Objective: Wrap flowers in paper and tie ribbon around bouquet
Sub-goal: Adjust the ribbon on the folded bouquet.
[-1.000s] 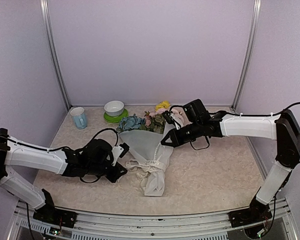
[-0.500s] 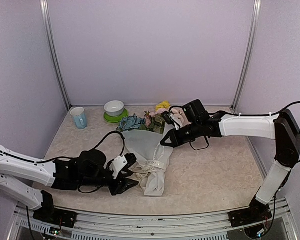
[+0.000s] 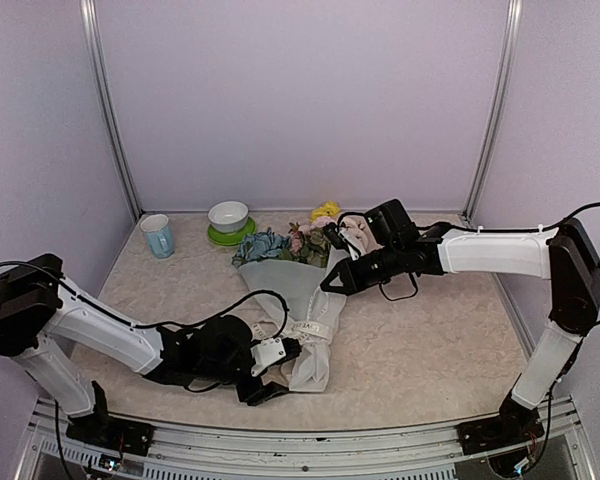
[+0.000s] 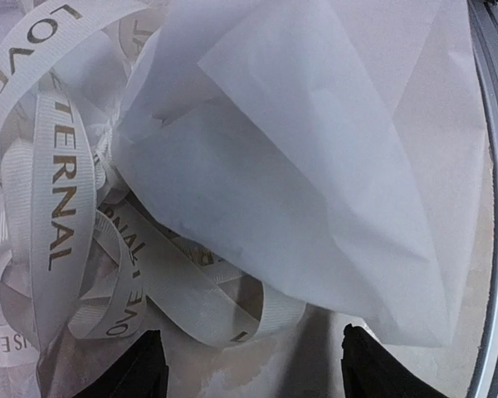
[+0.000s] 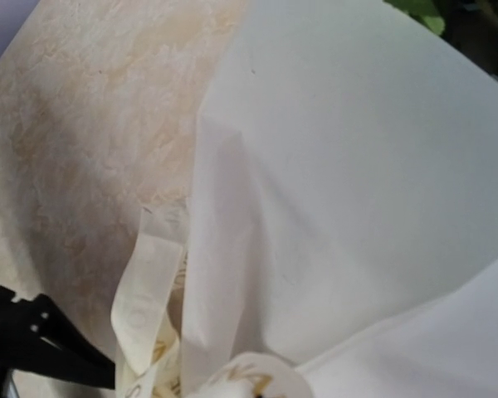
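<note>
The bouquet [image 3: 290, 295] is laid mid-bench [image 3: 430, 340], narrow end near, flowers [image 3: 290, 243] far. The ribbon [image 3: 305, 330] is gathered in loops on the paper [image 4: 315, 166] towards the near end. A cup [image 3: 158, 236] is set far left, a bowl [image 3: 228, 214] on a plate [image 3: 216, 238] just to its right. The left gripper [image 3: 278, 372] is placed at the bouquet's near left, the right gripper [image 3: 330, 284] at its right edge.
</note>
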